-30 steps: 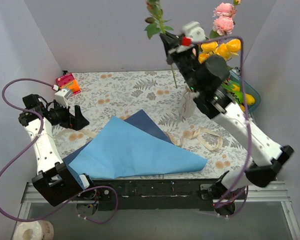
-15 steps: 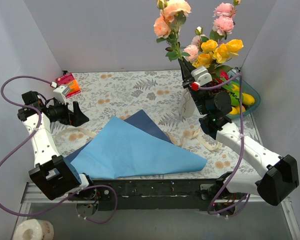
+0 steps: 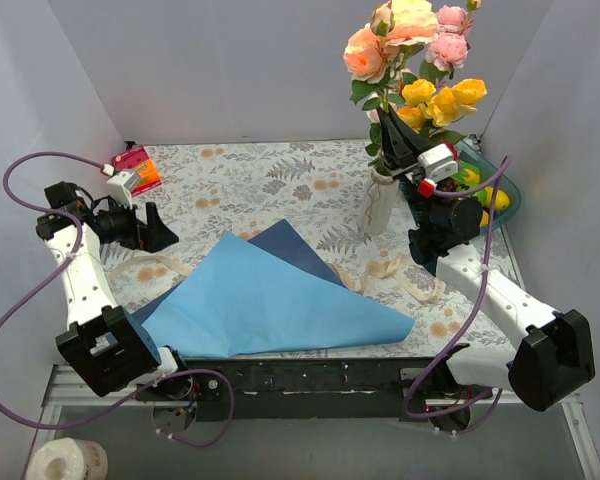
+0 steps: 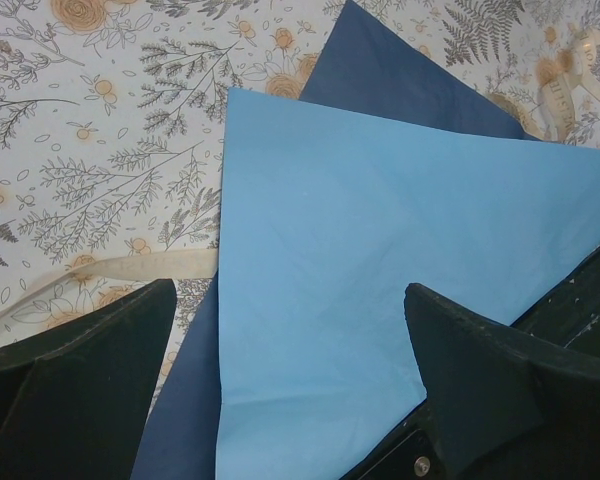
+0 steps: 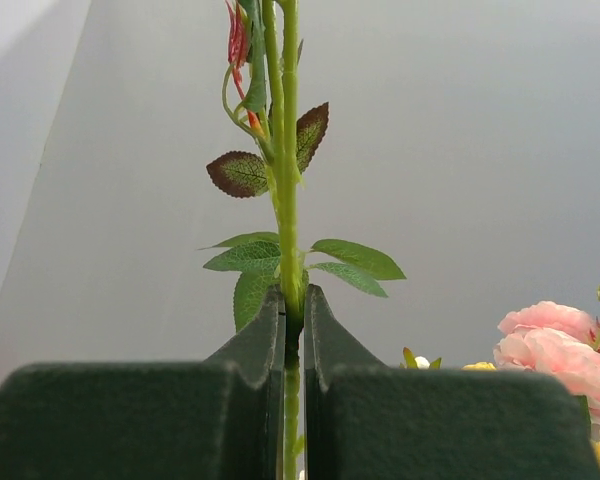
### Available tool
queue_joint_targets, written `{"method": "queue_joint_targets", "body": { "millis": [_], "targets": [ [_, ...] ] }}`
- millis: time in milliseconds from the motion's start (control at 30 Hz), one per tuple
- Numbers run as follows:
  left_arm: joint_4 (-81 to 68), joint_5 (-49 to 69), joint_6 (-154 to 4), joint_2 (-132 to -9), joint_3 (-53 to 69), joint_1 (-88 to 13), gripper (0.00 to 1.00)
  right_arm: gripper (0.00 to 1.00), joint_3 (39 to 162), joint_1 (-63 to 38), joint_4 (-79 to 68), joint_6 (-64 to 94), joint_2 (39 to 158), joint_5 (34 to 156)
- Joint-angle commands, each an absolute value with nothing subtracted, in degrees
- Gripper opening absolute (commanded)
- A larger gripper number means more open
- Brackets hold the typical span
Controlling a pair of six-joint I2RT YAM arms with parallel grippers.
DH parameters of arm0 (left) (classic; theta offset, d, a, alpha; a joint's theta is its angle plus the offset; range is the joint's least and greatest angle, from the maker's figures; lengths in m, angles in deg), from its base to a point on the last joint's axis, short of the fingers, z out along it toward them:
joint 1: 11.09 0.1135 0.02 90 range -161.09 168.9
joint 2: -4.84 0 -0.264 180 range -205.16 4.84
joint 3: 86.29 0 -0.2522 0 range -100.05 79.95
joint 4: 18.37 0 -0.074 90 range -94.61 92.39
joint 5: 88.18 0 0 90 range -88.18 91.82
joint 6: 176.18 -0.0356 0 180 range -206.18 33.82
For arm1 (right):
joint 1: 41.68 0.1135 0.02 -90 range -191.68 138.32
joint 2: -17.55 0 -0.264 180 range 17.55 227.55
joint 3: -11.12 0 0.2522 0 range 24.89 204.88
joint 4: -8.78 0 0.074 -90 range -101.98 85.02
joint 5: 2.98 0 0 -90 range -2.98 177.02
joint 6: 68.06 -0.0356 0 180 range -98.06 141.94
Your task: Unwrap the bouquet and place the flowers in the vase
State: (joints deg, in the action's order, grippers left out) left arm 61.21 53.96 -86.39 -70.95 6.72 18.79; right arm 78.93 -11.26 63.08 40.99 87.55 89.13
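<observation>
Listing the items on the desk [image 3: 240, 180], which is covered in a fern-print cloth.

Item: flowers [image 3: 420, 60]. Pink roses and yellow blooms on long green stems, standing upright at the far right with their stems gathered at the mouth of the vase [image 3: 379, 206]. One leafy stem [image 5: 285, 150] is in hand just above that mouth; whether its foot is already inside cannot be told.

Item: right end effector [image 3: 393, 140]. The fingers [image 5: 250, 400] are pressed together on the stem, which runs vertically between them in the wrist view.

Item: left end effector [image 3: 160, 232]. It is spread wide and holds nothing, hanging at the left above the light blue paper [image 4: 380, 260].

Item: wrapping. The light blue paper lies flat in the near middle over a dark blue sheet [image 3: 292, 245]; the cream ribbon [image 3: 405, 278] lies loose on the desk, near and to the right of it. By this, the unwrapping looks done.

Item: teal basket [image 3: 508, 190], far right, just beside the vase.

Handling, as judged: the flowers are probably light and top-heavy, with wiry stems that bend rather than snap. Hold low on bare stem, below the leaves, never by the blooms. The vase looks narrow-necked, small and easy to tip, so a sideways push from a stem could topple it.
</observation>
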Motion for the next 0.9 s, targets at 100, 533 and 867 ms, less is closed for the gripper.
{"method": "queue_joint_targets", "body": {
  "millis": [100,533,867],
  "targets": [
    [62.1,54.6,-86.7,-71.6,5.3,19.2,0.98,0.01,77.8,-12.8,71.8,36.5,89.4,90.4],
    [63.9,53.0,-87.3,-73.8,2.7,19.1,0.98,0.01,76.1,-17.3,77.8,32.8,93.2,94.7],
    [65.1,52.9,-87.9,-73.3,3.0,19.2,0.98,0.01,74.0,-20.6,79.3,30.8,95.2,94.8]
  ]
}}
